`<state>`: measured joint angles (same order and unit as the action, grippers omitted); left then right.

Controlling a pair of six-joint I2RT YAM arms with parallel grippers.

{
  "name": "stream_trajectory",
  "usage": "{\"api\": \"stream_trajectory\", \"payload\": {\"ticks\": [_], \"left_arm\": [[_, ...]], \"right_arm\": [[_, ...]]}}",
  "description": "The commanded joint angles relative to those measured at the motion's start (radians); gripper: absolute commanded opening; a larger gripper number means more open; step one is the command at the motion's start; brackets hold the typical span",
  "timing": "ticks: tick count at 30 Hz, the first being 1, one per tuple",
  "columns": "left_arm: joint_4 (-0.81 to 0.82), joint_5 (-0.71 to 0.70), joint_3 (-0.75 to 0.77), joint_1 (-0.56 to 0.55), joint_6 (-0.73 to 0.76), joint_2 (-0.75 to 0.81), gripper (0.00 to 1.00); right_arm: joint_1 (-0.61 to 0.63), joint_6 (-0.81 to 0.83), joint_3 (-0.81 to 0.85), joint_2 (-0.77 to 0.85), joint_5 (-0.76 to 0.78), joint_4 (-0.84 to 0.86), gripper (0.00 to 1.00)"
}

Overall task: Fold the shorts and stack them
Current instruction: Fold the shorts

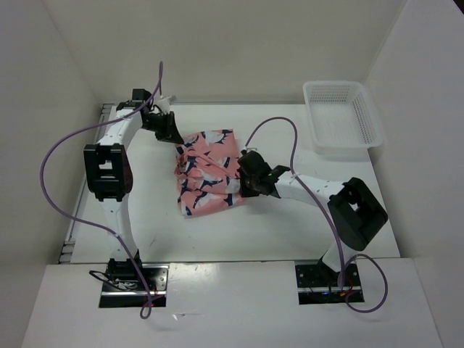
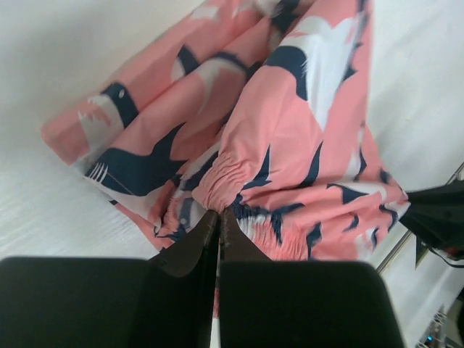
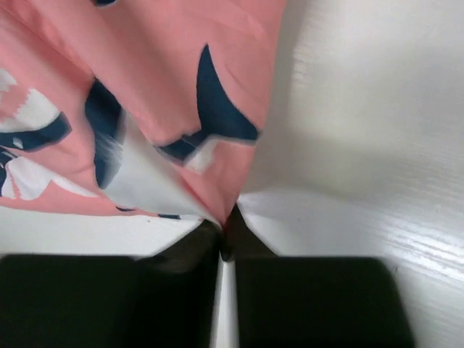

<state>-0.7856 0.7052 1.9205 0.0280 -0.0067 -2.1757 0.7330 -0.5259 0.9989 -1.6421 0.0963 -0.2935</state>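
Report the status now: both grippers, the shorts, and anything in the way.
Left gripper shut but empty, above the shorts' far-left edge. Right gripper shut on their right side. Shorts bunched between them, not folded flat. Basket far right, apart; nothing in the way.

No legible text or labels

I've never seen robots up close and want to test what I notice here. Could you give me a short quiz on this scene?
1. What is the right gripper shut on? A the salmon-pink shorts; B the basket; C nothing.
2. True or false: the white mesh basket is full of clothes.
3. Fill in: seen from above, the basket sits at the table's far ____ corner.
Key: 1 A. 2 false, it is empty. 3 right.
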Motion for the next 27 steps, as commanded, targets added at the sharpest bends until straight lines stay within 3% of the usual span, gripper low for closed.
{"api": "stream_trajectory", "payload": {"ticks": [1, 2, 5, 8, 10, 13, 14, 19, 21, 25, 27], "left_arm": [[-0.017, -0.016, -0.037, 0.003, 0.007, -0.056, 0.00], [-0.017, -0.029, -0.047, 0.003, 0.007, -0.056, 0.01], [-0.017, -0.053, -0.060, 0.003, 0.007, -0.065, 0.08], [-0.017, -0.067, -0.069, 0.003, 0.007, -0.065, 0.22], [-0.017, -0.067, -0.069, 0.003, 0.007, -0.056, 0.36], [-0.017, -0.067, -0.069, 0.003, 0.007, -0.033, 0.49], [-0.017, -0.067, -0.069, 0.003, 0.007, -0.018, 0.60], [0.003, -0.076, -0.104, 0.003, 0.007, 0.104, 0.78], [0.017, -0.085, -0.150, -0.008, 0.007, 0.181, 0.78], [0.037, -0.095, -0.325, -0.068, 0.007, 0.258, 0.78], [0.037, -0.130, -0.417, -0.094, 0.007, 0.269, 0.73]], "right_arm": [[0.006, 0.024, -0.040, 0.045, -0.007, -0.049, 0.33], [0.006, 0.036, -0.040, 0.045, -0.007, -0.036, 0.47], [0.015, 0.076, -0.040, 0.071, -0.030, -0.036, 0.66], [0.016, 0.128, -0.040, 0.119, -0.039, -0.027, 0.74], [0.016, 0.148, -0.031, 0.178, -0.026, -0.018, 0.75], [0.006, 0.158, -0.022, 0.208, -0.004, 0.004, 0.75], [-0.006, 0.158, -0.007, 0.208, -0.015, 0.017, 0.75], [-0.050, 0.081, 0.086, 0.066, -0.038, 0.007, 0.75], [-0.087, 0.023, 0.096, 0.021, -0.074, 0.007, 0.75], [-0.124, -0.045, 0.087, -0.053, -0.136, 0.066, 0.65], [-0.124, -0.060, 0.087, -0.079, -0.136, 0.076, 0.64]]}}
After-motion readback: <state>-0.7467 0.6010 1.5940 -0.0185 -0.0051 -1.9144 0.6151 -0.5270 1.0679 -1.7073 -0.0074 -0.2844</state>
